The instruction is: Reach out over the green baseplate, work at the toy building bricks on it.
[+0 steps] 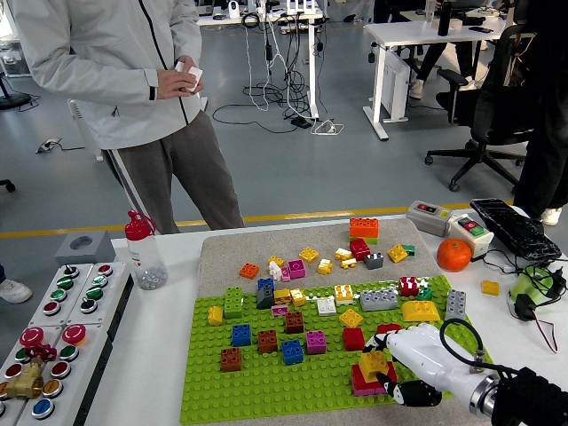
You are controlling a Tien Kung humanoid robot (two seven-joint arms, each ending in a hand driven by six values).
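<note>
Right hand (404, 364) reaches in from the lower right over the green baseplate (266, 377), which lies at the table's near centre on a grey mat (231, 244). Its fingers close around a yellow brick (374, 365) sitting atop a red-and-pink stack (366, 382) at the plate's near right. Other bricks dot the plate (more lie loose on the mat behind). A person (133, 80) stands at the far left, hands clasped around a small white object (188, 73).

The baseplate (266, 382) is bright green and studded; the brick (372, 365) on it is yellow, over a red one (364, 382); the right hand (417, 355) is white.
</note>
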